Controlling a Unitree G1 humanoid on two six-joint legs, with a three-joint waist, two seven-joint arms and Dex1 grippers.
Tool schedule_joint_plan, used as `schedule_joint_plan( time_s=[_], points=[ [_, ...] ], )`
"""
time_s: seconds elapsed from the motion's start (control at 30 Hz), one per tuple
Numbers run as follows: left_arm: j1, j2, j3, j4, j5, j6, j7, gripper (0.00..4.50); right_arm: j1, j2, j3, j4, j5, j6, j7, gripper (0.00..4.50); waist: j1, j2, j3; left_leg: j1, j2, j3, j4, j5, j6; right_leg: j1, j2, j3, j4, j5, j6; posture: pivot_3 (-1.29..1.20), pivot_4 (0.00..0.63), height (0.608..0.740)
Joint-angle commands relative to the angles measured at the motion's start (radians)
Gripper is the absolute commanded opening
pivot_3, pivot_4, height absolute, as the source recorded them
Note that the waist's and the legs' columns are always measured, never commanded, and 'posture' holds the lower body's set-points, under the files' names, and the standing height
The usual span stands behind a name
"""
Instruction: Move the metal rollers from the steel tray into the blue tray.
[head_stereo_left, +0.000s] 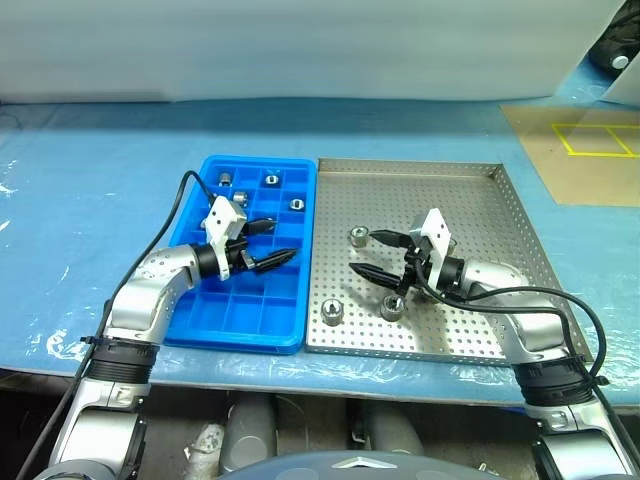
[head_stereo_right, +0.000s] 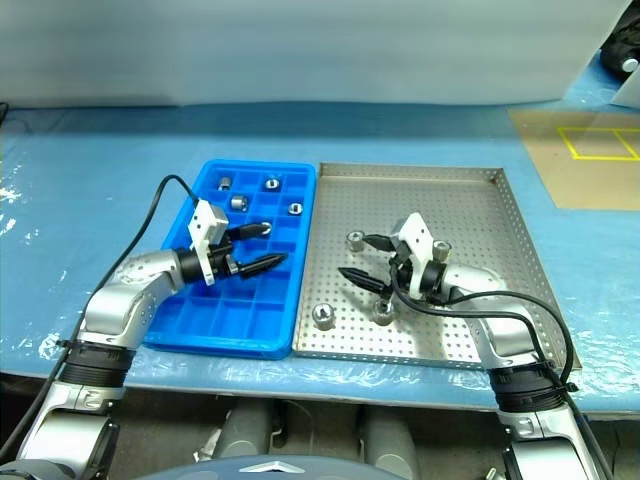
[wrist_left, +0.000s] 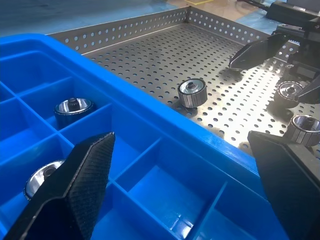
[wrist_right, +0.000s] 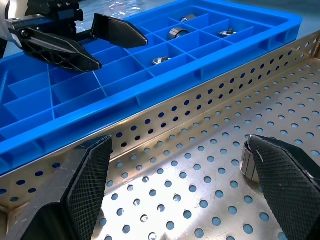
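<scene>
The steel tray (head_stereo_left: 480, 215) lies beside the blue tray (head_stereo_left: 240, 315), which is on its left. Four metal rollers rest on the steel tray's perforated floor: one at the back left (head_stereo_left: 357, 236), two near the front (head_stereo_left: 332, 311) (head_stereo_left: 392, 307), and one further right, behind my right gripper. Several more rollers (head_stereo_left: 296, 204) sit in the blue tray's far compartments. My left gripper (head_stereo_left: 278, 241) hovers open and empty over the blue tray's right side, pointing towards the steel tray. Above the steel tray's left half my right gripper (head_stereo_left: 364, 252) is open and empty, pointing left; in its wrist view a roller (wrist_right: 246, 160) lies close to one finger.
Both trays lie on a blue sheet (head_stereo_left: 90, 200) covering the table. A brown board with yellow tape lines (head_stereo_left: 580, 150) lies at the back right. The table's front edge runs just below the trays.
</scene>
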Motion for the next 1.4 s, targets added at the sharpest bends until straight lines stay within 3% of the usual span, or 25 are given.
schedule_joint_plan(
  time_s=[0.03,0.27,0.47,0.7,0.8,1.07,1.4],
  points=[
    [-0.006,0.008,0.0,-0.037,-0.014,-0.002,-0.01,4.5,-0.015,-0.01,-0.023,-0.046,0.021,-0.006,0.002,4.48,0.0,0.0,0.0,0.0,0.0,0.0,0.0,0.0,0.0,0.0,0.0,0.0,0.0,0.0,0.0,-0.02,0.15,0.74],
    [-0.02,0.009,0.008,-0.037,-0.021,0.008,-0.007,4.5,-0.013,-0.013,-0.025,-0.061,0.026,-0.001,0.001,4.48,0.0,0.0,0.0,0.0,0.0,0.0,0.0,0.0,0.0,0.0,0.0,0.0,0.0,0.0,0.0,-0.03,0.15,0.74],
    [-0.206,-0.053,-0.023,0.082,-0.023,-0.001,-0.04,4.5,-0.037,-0.028,-0.046,-0.079,0.04,0.014,-0.002,4.48,0.006,0.0,0.0,-0.001,0.0,0.001,0.001,0.0,0.0,0.0,0.0,-0.001,0.0,0.0,0.0,-0.06,0.15,0.74],
    [-0.452,-0.134,-0.134,0.394,0.066,-0.126,-0.203,4.5,-0.031,-0.084,-0.095,-0.173,0.085,0.067,-0.002,4.48,-0.002,0.0,0.0,-0.002,0.0,0.001,0.001,0.0,0.001,0.0,-0.001,0.0,0.0,0.0,0.0,-0.15,0.15,0.74],
    [-0.583,-0.195,-0.168,0.632,0.132,-0.224,-0.247,4.5,-0.004,-0.091,-0.128,-0.204,0.097,0.079,-0.031,4.48,-0.004,0.0,0.0,-0.003,0.0,0.002,0.001,0.0,0.002,-0.001,0.0,0.0,0.0,0.0,0.0,-0.18,0.15,0.74],
    [-0.794,-0.3,-0.219,1.113,0.338,-0.43,-0.184,4.5,0.122,-0.079,-0.163,-0.317,0.109,0.103,-0.129,4.48,-0.022,0.0,0.0,-0.004,0.0,0.002,0.002,-0.001,0.003,-0.001,-0.001,0.0,-0.002,0.0,0.0,-0.3,0.15,0.74],
    [-0.822,-0.381,-0.16,1.26,0.403,-0.466,-0.136,4.5,0.226,-0.08,-0.195,-0.41,0.123,0.119,-0.216,4.48,-0.041,0.0,0.0,-0.003,-0.001,0.002,0.004,-0.002,0.004,0.001,-0.001,-0.001,-0.002,0.0,0.001,-0.39,0.15,0.74]
  ],
)
